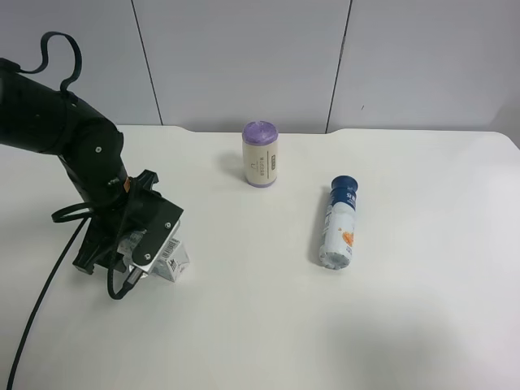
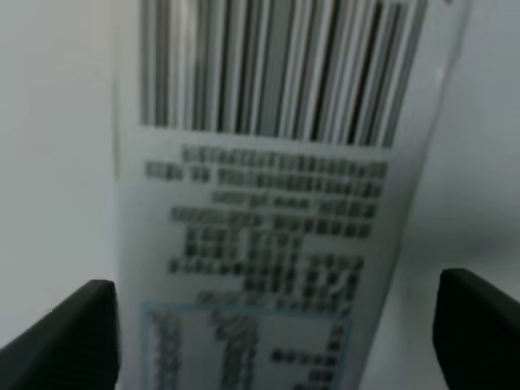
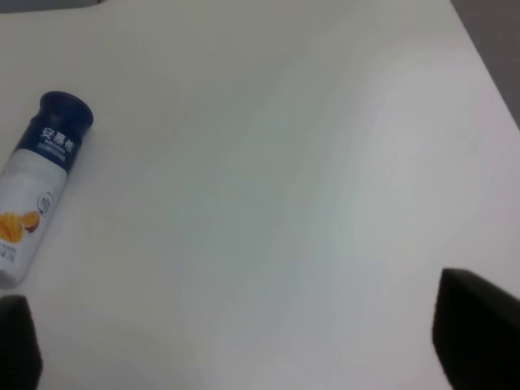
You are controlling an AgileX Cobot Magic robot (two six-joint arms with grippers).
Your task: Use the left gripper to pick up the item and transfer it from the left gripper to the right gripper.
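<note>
The item [image 1: 173,262], a small white carton with a barcode, lies on the white table at the exterior high view's left. The left gripper [image 1: 153,260] is down over it, on the black arm with the grey-silver block. In the left wrist view the item [image 2: 268,203] fills the space between the two black fingertips [image 2: 69,337], and the left gripper [image 2: 276,341] is open around it, with a gap showing on one side. The right gripper [image 3: 244,341] is open and empty above bare table. The right arm is out of the exterior high view.
A purple-topped cream cylinder [image 1: 261,154] stands upright at the table's back middle. A blue-capped white bottle [image 1: 341,222] lies on its side to the right of centre; it also shows in the right wrist view [image 3: 36,191]. A loose black cable [image 1: 41,301] trails off the front left.
</note>
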